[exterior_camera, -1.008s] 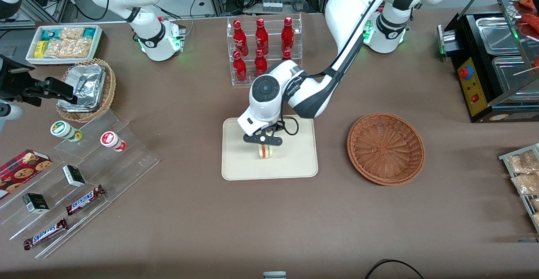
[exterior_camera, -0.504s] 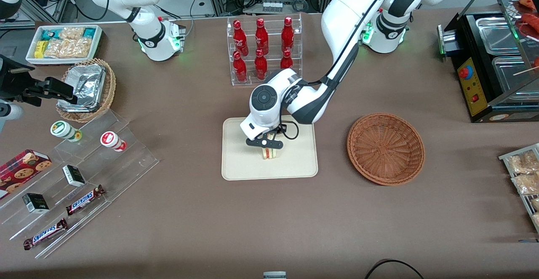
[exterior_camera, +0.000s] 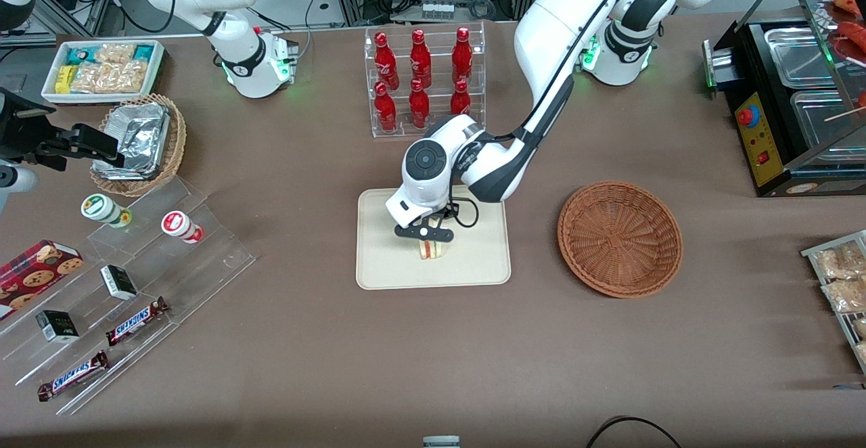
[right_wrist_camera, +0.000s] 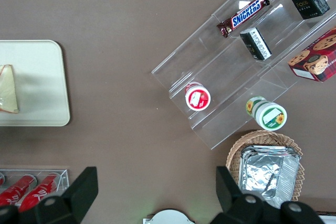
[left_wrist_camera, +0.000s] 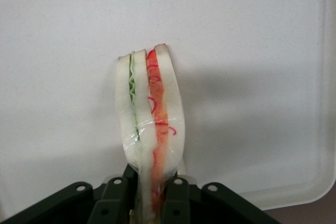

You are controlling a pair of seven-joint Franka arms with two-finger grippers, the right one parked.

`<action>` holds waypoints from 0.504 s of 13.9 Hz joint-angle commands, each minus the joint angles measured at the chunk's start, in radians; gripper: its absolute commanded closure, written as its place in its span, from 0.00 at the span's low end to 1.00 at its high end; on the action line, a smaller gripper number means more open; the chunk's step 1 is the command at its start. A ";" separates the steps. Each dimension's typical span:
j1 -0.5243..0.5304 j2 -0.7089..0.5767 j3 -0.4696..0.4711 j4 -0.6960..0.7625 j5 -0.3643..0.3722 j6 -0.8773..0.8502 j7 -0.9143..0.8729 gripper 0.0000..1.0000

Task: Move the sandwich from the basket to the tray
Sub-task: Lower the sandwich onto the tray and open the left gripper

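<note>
Sandwich transfer is nearly through, as I judge it from how things lie. On the brown worktop point(exterior_camera: 270, 340) the tray point(exterior_camera: 385, 269) sits about midway along, with the basket point(exterior_camera: 619, 238) beside it on my left, and that basket shows only bare wicker inside, so the pick-up is done. My hand point(exterior_camera: 425, 233) is low over the middle of the tray, closed on the sandwich point(exterior_camera: 433, 250), which stands on edge with its cut side up. From my wrist camera the wedge point(left_wrist_camera: 149, 119) juts out from between my fingers point(left_wrist_camera: 118, 195), its green and red filling layers squeezed close together where I pinch it, and the cream floor of the tray point(left_wrist_camera: 262, 51) fills everything around it. I cannot tell whether the lower edge of the bread already rests on the tray or hangs just above it. What is left, I think, is small: settle it down if need be, open my fingers, and lift away without tipping the wedge over.
</note>
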 commanded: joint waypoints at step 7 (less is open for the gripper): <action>0.003 -0.156 0.020 0.004 0.012 -0.071 -0.089 0.00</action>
